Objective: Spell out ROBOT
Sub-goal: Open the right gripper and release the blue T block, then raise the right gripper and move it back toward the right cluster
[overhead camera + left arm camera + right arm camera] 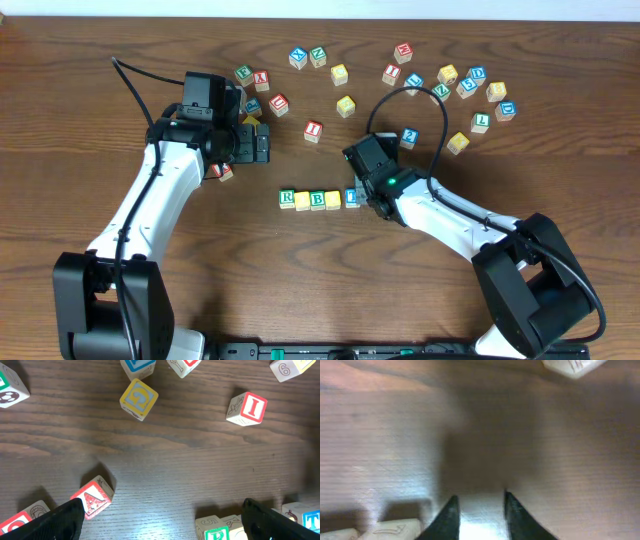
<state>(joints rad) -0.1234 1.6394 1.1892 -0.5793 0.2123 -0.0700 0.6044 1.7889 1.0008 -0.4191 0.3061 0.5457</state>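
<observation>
T cube (349, 196) half covered overhead by the right hand (360, 198), right wrist view blurred (no letter readable), pale patch (480, 520) between the fingers (447, 517) cut by the lower edge, R cube (216, 533) cropped in the left wrist view

Overhead even, sharp -- right wrist view dim, blurred, low glare.

Letter colours against a dark brown, grained wooden table (80, 120)
The small wooden R cube (287, 198) and B cube (318, 199) are lettered green, the T cube (350, 196) blue; two plain cubes (302, 200) (333, 200) are topped yellow.
</observation>
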